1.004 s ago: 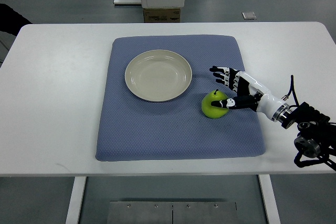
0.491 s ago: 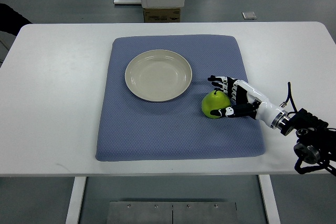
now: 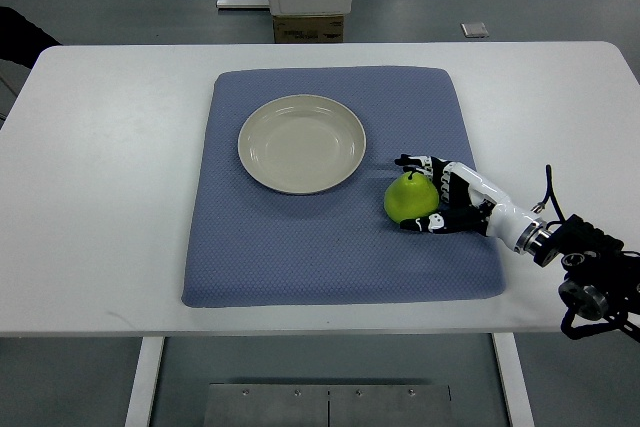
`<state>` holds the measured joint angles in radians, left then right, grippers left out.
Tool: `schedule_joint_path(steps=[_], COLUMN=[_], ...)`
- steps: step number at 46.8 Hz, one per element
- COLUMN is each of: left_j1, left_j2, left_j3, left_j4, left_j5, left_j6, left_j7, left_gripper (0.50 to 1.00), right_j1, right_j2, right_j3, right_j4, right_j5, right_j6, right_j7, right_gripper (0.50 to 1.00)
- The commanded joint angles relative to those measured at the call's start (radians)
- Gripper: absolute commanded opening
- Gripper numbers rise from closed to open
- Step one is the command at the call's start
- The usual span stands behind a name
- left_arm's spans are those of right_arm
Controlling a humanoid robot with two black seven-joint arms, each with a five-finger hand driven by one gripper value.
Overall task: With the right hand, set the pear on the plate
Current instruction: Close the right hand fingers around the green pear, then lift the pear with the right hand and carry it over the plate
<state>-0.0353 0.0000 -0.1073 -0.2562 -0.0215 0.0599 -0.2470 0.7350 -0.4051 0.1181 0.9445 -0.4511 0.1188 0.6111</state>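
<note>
Top view is showing one green pear [image 3: 408, 197] sitting on one blue mat [image 3: 340, 187], just right of one empty cream plate [image 3: 301, 143]. One right hand [image 3: 440, 192] is cupping the pear from the right, fingers [image 3: 415, 162] on its far side, thumb on its near side. One white counter [image 3: 110, 177] is carrying everything. No readable writing.

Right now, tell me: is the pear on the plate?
No, the pear sits on the blue mat beside the empty plate.

White table [image 3: 110, 197], blue mat [image 3: 300, 247] lying flat, apparently centered
</note>
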Motion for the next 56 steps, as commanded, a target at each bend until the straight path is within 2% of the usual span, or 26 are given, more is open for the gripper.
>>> schedule_joint_path(steps=[1,8,16,19,21,30,32,35,43,56], left_j1=[0.0,0.0,0.0,0.0,0.0,0.002,0.0,0.0,0.0,0.0], left_j2=[0.0,0.0,0.0,0.0,0.0,0.0,0.0,0.0,0.0,0.0], left_j3=[0.0,0.0,0.0,0.0,0.0,0.0,0.0,0.0,0.0,0.0], left_j4=[0.0,0.0,0.0,0.0,0.0,0.0,0.0,0.0,0.0,0.0], left_j5=[0.0,0.0,0.0,0.0,0.0,0.0,0.0,0.0,0.0,0.0], left_j6=[0.0,0.0,0.0,0.0,0.0,0.0,0.0,0.0,0.0,0.0], left_j7=[0.0,0.0,0.0,0.0,0.0,0.0,0.0,0.0,0.0,0.0], left_gripper=[1.0,1.0,1.0,1.0,1.0,1.0,1.0,1.0,1.0,1.0], right_j1=[-0.002,-0.002,-0.002,-0.002,-0.002,-0.014,-0.016,-0.016,-0.002,0.098], right_j2=[0.005,0.009,0.015,0.015,0.019,0.029,0.029,0.034,0.035,0.037], right_j3=[0.0,0.0,-0.001,-0.002,-0.002,-0.002,-0.002,-0.002,0.002,0.023], right_j4=[-0.001,-0.001,-0.001,-0.003,-0.006,-0.01,-0.01,-0.01,-0.009,-0.003], right_j5=[0.0,0.0,-0.001,-0.006,-0.011,-0.014,-0.014,-0.014,-0.012,0.005], right_j6=[-0.022,-0.034,-0.071,-0.073,-0.073,-0.09,-0.09,-0.091,-0.09,-0.077], right_j7=[0.0,0.0,0.0,0.0,0.0,0.0,0.0,0.0,0.0,0.0], right_gripper=[0.885,0.82,0.675,0.602,0.575,0.562,0.548,0.5,0.5,0.5])
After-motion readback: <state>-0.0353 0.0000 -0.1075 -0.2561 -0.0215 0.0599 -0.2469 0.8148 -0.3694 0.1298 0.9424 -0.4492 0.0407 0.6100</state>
